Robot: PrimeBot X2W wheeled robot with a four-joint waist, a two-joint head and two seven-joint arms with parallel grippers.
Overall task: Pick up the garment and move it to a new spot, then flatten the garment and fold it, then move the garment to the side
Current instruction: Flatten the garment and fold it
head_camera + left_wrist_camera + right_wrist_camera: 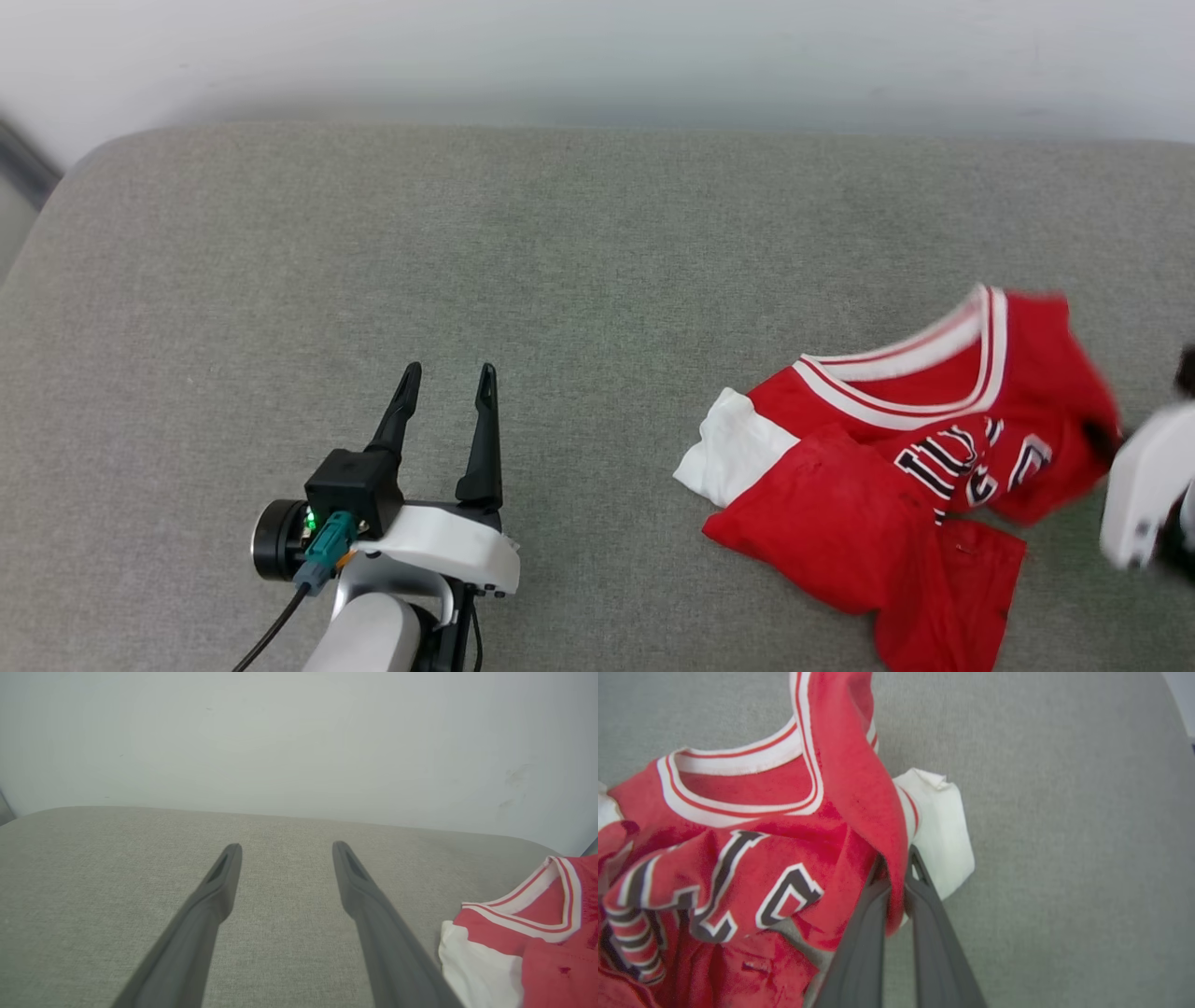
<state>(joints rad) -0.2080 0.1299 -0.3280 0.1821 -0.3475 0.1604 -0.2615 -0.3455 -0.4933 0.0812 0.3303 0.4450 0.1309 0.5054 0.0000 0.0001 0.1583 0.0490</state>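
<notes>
Now your right gripper (896,859) pinches the crumpled red white-sleeved jersey shirt (840,504); your left gripper (446,375) hangs spread wide above the grey woven cushion (560,233).

Grey cushion (560,233) w/ crumpled garment (840,504)

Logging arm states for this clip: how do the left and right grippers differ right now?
The left gripper is open; the right gripper is shut on the shirt. The left is over bare grey cushion, apart from the shirt; the right pinches a red fold. Both have two long dark fingers.
</notes>
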